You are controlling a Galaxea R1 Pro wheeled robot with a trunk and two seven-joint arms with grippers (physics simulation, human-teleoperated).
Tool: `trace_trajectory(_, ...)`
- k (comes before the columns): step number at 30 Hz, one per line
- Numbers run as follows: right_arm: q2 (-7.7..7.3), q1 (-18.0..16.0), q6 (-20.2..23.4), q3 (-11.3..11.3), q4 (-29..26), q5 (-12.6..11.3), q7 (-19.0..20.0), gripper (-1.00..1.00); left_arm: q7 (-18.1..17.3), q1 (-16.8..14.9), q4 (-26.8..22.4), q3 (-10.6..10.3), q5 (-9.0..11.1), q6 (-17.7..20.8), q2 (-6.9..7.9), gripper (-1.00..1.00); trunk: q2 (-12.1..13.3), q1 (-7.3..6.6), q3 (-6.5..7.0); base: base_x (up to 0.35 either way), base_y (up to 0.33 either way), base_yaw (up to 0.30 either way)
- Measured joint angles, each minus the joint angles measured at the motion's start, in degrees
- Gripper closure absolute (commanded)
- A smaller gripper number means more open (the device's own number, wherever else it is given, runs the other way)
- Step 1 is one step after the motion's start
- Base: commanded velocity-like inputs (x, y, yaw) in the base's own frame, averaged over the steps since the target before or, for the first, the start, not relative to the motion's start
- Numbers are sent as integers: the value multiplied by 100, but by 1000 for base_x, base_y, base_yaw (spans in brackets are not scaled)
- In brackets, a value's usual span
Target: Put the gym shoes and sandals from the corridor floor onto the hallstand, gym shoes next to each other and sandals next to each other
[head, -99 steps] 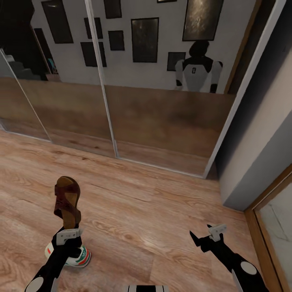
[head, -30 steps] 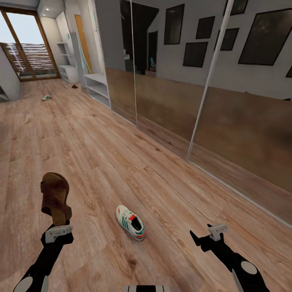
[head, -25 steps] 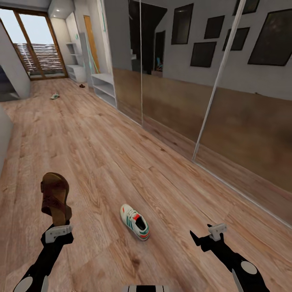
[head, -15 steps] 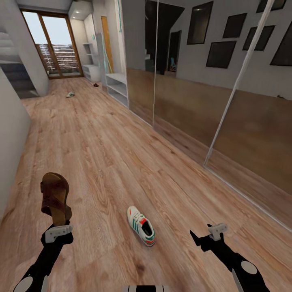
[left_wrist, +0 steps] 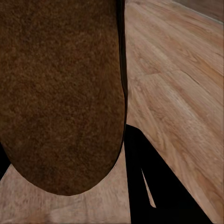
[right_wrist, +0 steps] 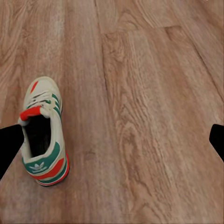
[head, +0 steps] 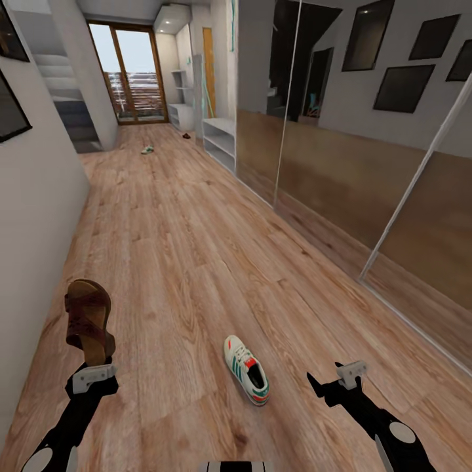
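Brown sandal [head: 89,320] upright, clamped at the heel in left gripper [head: 94,377]. White gym shoe [head: 246,370] flat on corridor floor [head: 196,262], between both arms. Right gripper [head: 335,379] spread wide, empty. Far down the corridor, pale shoe rack [head: 219,141]; beside it, possibly two more shoes.

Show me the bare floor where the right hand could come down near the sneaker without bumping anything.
Bare planks of the corridor floor lie between the gym shoe and the mirrored wall, beneath the open right gripper. Ahead of the shoe is bare too. It is tighter toward the left gripper, shut on a sandal, near the grey wall.
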Motion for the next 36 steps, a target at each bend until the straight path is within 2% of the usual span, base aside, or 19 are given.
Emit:
trace_trajectory(8, 0, 1, -7, -1, 15, 2, 1, -100, 1, -1, 17, -11, -4, -7, -5, 100, 0, 0, 0, 0, 0, 180)
trace_trajectory(30, -58, 2, -8, -19, -40, 8, 4, -100, 29, -2, 19, -21, 4, -8, -5, 100, 0, 0, 0, 0, 0, 4)
trace_trajectory(36, -60, 2, -8, -20, -42, 12, 2, -100, 37, -2, 29, -30, 4, -11, -19, 100, 0, 0, 0, 0, -142, 15)
